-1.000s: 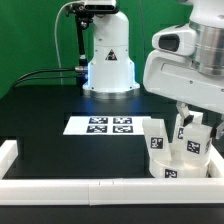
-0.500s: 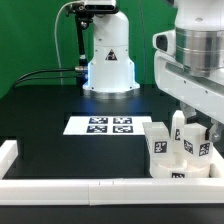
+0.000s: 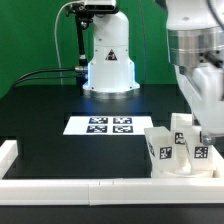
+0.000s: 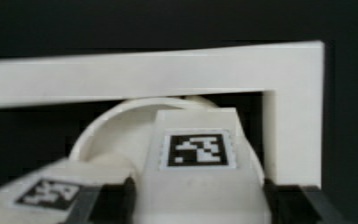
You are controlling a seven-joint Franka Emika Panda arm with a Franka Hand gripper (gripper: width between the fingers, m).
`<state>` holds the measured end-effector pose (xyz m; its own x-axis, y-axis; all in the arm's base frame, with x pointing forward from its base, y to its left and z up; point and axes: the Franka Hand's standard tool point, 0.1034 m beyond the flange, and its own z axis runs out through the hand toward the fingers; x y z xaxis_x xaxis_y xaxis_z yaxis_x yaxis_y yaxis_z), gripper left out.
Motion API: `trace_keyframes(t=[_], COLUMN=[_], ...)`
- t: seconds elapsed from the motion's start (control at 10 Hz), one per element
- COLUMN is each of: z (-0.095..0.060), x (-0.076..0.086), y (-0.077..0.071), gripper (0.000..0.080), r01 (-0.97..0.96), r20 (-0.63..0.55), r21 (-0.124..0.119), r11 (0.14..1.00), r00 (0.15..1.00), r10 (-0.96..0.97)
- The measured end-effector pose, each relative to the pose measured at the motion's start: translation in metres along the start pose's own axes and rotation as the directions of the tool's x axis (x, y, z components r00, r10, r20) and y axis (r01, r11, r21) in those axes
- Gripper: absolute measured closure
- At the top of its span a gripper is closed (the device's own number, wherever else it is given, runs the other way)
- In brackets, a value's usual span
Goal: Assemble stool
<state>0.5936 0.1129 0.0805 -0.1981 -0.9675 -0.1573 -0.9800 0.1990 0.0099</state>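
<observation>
White stool (image 3: 178,152), legs up, sits against the rail (image 3: 90,189) at the exterior view's lower right corner. Gripper (image 4: 179,205) pinches a tagged leg (image 4: 197,150) over the seat (image 4: 131,125). You should keep that leg upright, square to the seat, and turn without sideways push.

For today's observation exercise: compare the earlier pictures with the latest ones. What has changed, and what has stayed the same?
The arm turned in place, and the stool in the corner of the border rails turned with it, its legs now pointing differently. The gripper stayed on one leg throughout. The marker board did not move.
</observation>
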Motion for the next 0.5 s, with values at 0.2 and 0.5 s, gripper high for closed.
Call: trace_keyframes(t=[0.2, 0.5], z=[0.0, 0.0012], x=[0.0005, 0.0001], y=[-0.0015, -0.001], gripper=[0.0464, 0.0275], r01=[-0.16, -0.144], r20=[0.036, 0.034], r21=[0.06, 0.059], r11=[0.985, 0.988], r00=[0.987, 0.989], r10=[0.158, 0.142])
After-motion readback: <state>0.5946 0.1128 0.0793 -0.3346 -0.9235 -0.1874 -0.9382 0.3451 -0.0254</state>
